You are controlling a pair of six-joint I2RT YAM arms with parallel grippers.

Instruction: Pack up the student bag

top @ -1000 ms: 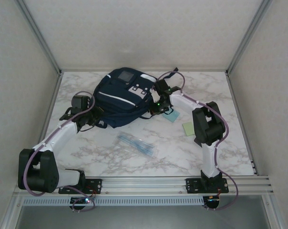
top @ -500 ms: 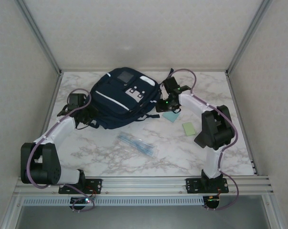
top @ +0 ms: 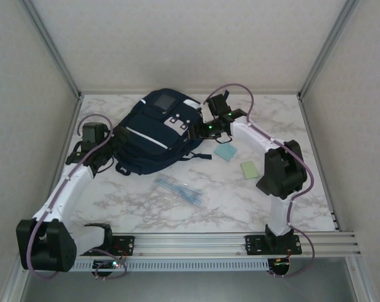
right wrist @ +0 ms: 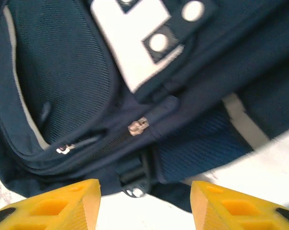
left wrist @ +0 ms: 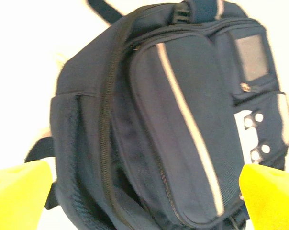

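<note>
White marble tabletop (top: 228, 201), pale textured walls (top: 190, 44), aluminium frame posts (top: 51, 47), even light

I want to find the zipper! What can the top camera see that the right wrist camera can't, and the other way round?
Top camera adds: the marble table, a light blue note, a green note and a clear packet. Right wrist camera adds: a close look at a silver zipper pull and the yellow fingers of the right end effector, standing apart. Shared: the student bag and its white tab.
</note>
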